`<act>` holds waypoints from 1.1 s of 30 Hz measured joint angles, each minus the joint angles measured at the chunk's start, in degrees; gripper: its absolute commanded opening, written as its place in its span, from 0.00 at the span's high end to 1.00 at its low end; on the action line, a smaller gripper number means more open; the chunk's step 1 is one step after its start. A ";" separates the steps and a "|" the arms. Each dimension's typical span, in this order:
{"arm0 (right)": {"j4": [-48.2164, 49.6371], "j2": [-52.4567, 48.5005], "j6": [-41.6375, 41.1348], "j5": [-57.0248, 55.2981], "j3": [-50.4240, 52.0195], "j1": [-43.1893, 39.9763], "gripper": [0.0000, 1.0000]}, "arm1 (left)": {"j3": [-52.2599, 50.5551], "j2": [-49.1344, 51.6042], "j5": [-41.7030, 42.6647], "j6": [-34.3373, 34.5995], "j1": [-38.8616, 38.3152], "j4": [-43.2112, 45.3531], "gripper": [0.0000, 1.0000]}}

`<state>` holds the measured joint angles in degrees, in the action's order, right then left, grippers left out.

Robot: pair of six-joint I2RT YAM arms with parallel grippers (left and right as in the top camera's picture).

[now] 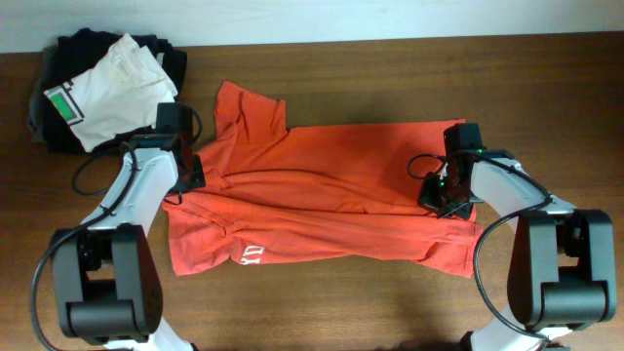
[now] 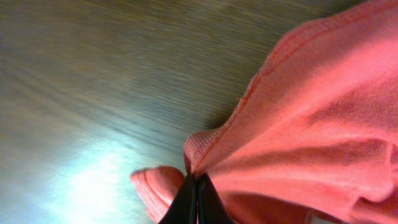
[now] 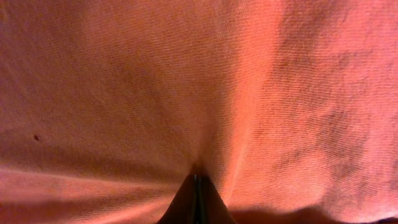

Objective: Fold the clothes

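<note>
Overhead: one T-shirt, centre of the worktop, long axis left-right, lettering at its left end; one white garment on a black pile.
Left wrist: left claw clenched on the shirt's stitched edge.
Right wrist: right claw clenched on shirt fabric.

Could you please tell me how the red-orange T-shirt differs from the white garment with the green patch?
The T-shirt lies spread across the middle of the table; the white garment sits bundled on the black garments in a corner. The left gripper and right gripper each pinch the T-shirt; nothing touches the white garment. Both are clothing on the same table.
</note>
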<state>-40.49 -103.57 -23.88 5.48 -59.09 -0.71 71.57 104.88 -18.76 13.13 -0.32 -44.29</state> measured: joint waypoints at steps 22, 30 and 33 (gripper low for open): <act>-17.05 -1.07 0.83 -3.34 -9.44 -7.43 0.87 | 3.13 -3.19 -2.82 6.62 5.92 -7.54 0.60; -30.75 -0.72 3.45 1.64 -20.81 -7.41 0.87 | 4.44 -19.58 4.07 7.54 -0.31 -14.69 0.26; -35.21 1.22 5.60 4.17 -20.81 -7.08 0.71 | 4.74 -24.39 7.48 7.74 -2.73 -18.97 0.13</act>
<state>-75.70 -102.35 -18.28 9.65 -79.90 -7.79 76.31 80.49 -11.29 20.86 -3.05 -63.26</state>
